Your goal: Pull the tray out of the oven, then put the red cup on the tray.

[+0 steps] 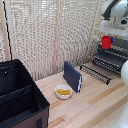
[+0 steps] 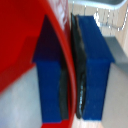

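Gripper point(image 1: 107, 38) clenched on the red cup point(image 1: 106, 42), holding it in the air at upper right of the exterior frame, above the tray point(image 1: 107, 62). Tray is slid out of the oven point(image 1: 120, 49), over the open door. Wrist view: blue finger pads point(image 2: 95, 70) pinch the red cup wall. Wooden table point(image 1: 95, 102) carries 1 white bowl point(image 1: 63, 92), 1 upright dark-blue panel point(image 1: 72, 76), 1 black fabric case point(image 1: 19, 97).

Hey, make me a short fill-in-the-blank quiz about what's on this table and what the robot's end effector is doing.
1. The end effector is shut on a cup coloured ____.
2. The white bowl holds pieces coloured ____.
3. The upright panel beside the bowl is dark ____.
4. The case at the exterior view's left is coloured ____.

Missing words: red; yellow; blue; black
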You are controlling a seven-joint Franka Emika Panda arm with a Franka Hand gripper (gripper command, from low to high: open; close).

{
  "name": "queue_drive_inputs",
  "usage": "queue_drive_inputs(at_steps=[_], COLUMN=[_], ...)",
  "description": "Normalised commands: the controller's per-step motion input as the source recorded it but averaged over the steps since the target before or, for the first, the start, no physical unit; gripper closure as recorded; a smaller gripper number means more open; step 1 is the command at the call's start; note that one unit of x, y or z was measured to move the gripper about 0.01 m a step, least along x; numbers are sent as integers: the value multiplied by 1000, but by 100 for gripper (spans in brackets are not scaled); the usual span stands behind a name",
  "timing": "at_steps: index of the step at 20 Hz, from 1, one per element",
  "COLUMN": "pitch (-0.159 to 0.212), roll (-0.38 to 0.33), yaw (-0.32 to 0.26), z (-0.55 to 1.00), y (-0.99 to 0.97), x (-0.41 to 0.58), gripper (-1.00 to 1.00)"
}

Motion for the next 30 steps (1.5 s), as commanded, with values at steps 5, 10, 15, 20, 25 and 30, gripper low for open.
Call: queue_drive_inputs(at_steps=[5,10,15,20,25,30], pitch=[47,19,0,0,10,48], roll=[-9,-4,-4,0,0,19], yaw=[-99,-122,-134,-74,-8,-24], z=[-358,-407,-235,-9,267,481], y=[-278,0,0,-24,-3,-4], x=[8,-56,-75,0,0,36], gripper=[100,100,100,-100,-100,-100])
